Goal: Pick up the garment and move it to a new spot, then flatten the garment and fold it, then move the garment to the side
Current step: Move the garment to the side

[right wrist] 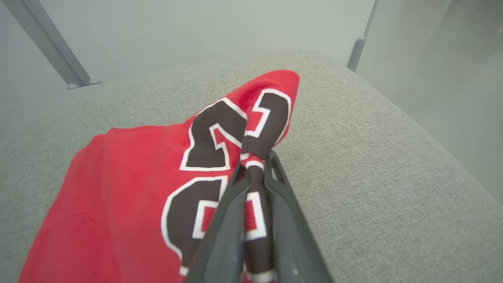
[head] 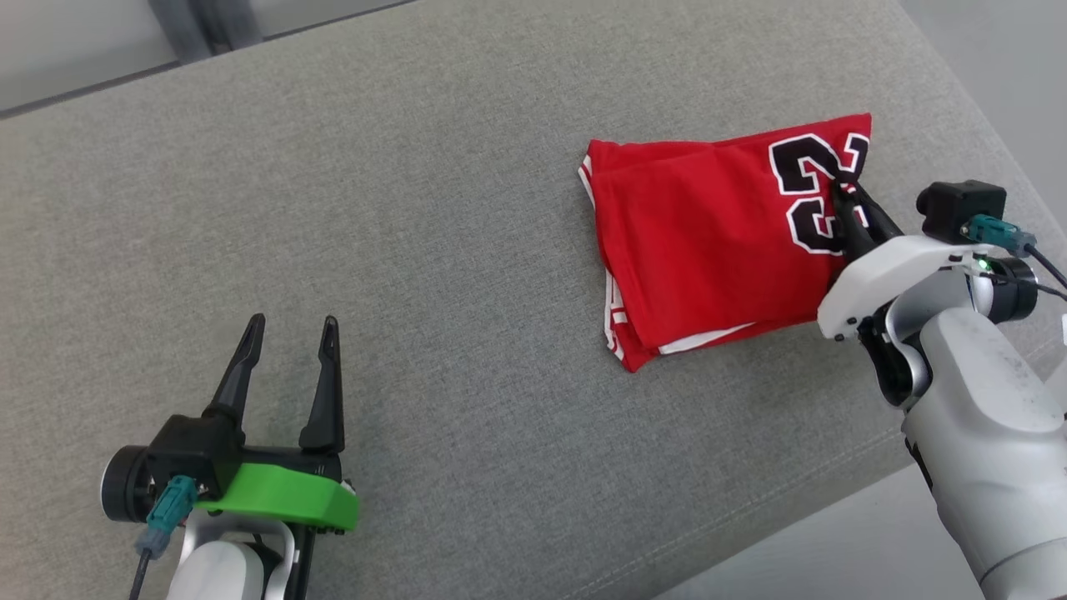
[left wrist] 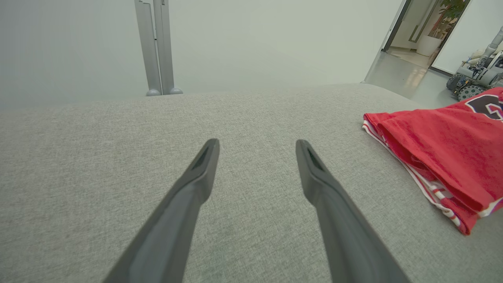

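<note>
Pinching numbered edge of folded garment (head: 700,242) with right gripper (head: 844,193), frame right, probably for the sideways drag (left gripper (head: 292,321) lower left, spread, empty, parked clear)

I see my left end effector (left wrist: 257,143) with its two fingers spread well apart, poised over the grey upholstered surface (left wrist: 98,157). A folded red garment (left wrist: 444,145) with white-striped edging lies on that surface at right, apart from the fingers. Two grey posts (left wrist: 155,47) stand beyond. At far right is possibly a wheeled machine (left wrist: 471,74), too small to confirm.
</note>
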`<state>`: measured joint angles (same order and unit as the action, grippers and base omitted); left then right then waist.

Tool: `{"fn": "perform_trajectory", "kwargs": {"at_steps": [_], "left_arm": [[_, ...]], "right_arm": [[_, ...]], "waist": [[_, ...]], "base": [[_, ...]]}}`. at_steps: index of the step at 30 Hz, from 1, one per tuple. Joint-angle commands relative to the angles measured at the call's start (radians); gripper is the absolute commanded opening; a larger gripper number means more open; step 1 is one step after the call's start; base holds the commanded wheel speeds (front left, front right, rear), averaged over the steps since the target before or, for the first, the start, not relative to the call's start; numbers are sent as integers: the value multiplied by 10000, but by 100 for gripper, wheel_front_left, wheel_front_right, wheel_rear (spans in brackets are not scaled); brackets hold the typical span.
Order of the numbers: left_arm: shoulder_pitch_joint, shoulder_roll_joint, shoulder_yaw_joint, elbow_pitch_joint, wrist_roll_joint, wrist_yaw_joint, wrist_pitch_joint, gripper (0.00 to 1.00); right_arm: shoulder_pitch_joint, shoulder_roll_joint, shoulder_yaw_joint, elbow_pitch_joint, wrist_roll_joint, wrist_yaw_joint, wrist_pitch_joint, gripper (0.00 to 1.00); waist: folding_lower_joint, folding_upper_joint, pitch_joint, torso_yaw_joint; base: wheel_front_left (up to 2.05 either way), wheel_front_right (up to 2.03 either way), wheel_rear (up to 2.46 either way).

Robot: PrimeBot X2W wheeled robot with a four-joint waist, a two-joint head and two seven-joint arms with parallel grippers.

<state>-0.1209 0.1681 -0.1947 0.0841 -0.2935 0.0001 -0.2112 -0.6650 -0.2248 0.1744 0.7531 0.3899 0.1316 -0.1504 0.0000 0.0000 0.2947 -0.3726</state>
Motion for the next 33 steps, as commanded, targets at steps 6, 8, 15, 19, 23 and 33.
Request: {"fn": "perform_trajectory", "kwargs": {"at_steps": [6,8,15,19,23,33], "left_arm": [[-266,172,73,-274,109,135,89,100],[-295,207,115,-402,142,192,68,100],[-379,390,187,-895,242,339,155,100],[-411,539,190,-1199,272,360,282,100],[-464,625,170,-1494,271,384,396,100],[-542,877,51,-2128,478,485,721,100]], "right_arm": [[-1201,-10,101,633,-105,-17,-265,0],[-1573,-56,112,901,-73,-17,-318,0],[-2947,-561,-197,1997,-267,-17,-624,0],[-3581,-1057,-427,2615,-545,-17,-775,0],[-4064,-1649,-703,3146,-790,-17,-910,0],[-5066,-2806,-1290,4166,-1893,-17,-1083,0]], "waist": [[0,0,683,323],[0,0,775,505],[0,0,1161,1074],[0,0,1450,1321],[0,0,1752,1540],[0,0,2531,1897]], "base": [[0,0,0],[0,0,0],[0,0,0],[0,0,0],[0,0,0],[0,0,0]]}}
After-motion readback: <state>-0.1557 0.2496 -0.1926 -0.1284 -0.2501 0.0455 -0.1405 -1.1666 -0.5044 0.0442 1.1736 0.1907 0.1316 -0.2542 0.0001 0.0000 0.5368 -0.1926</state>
